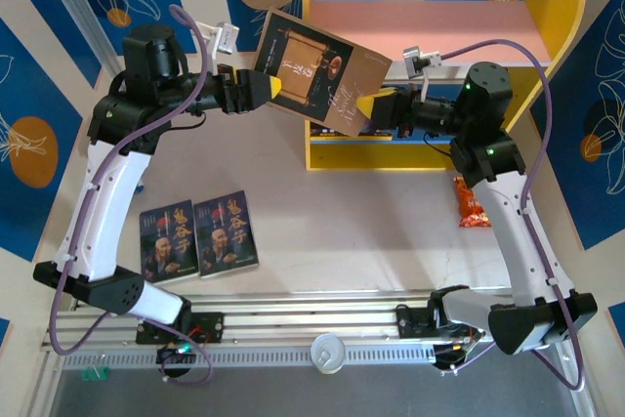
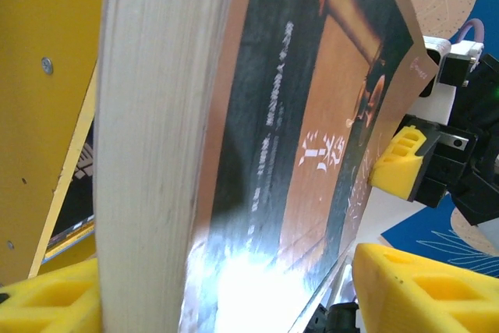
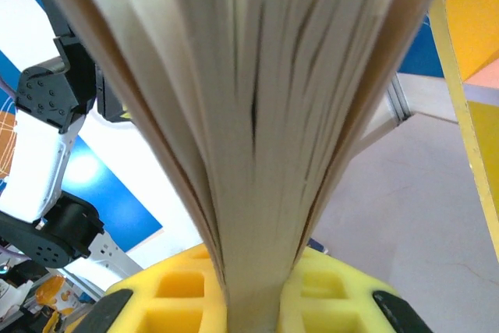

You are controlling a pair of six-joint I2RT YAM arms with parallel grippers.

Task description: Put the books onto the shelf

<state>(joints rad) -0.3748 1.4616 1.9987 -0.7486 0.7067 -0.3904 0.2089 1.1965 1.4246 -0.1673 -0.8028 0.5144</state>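
Observation:
A brown book (image 1: 312, 70) (image 2: 312, 115) (image 3: 257, 115) hangs tilted in the air in front of the shelf (image 1: 439, 17), cover facing up. My right gripper (image 1: 376, 104) (image 3: 257, 298) is shut on its lower right corner, pinching the fanned pages. My left gripper (image 1: 266, 85) (image 2: 234, 298) stands open around the book's left edge: the page block rests against one finger (image 2: 54, 298), and a gap separates the cover from the other. Two books with a bearded man (image 1: 169, 241) (image 1: 227, 233) lie flat side by side on the table near the left arm.
The shelf's yellow side (image 2: 39, 115) (image 3: 475, 21) is close behind the held book. A dark cover (image 2: 78, 185) shows low inside the shelf. An orange snack packet (image 1: 472, 204) lies by the right arm. A white round lid (image 1: 327, 352) sits on the front rail.

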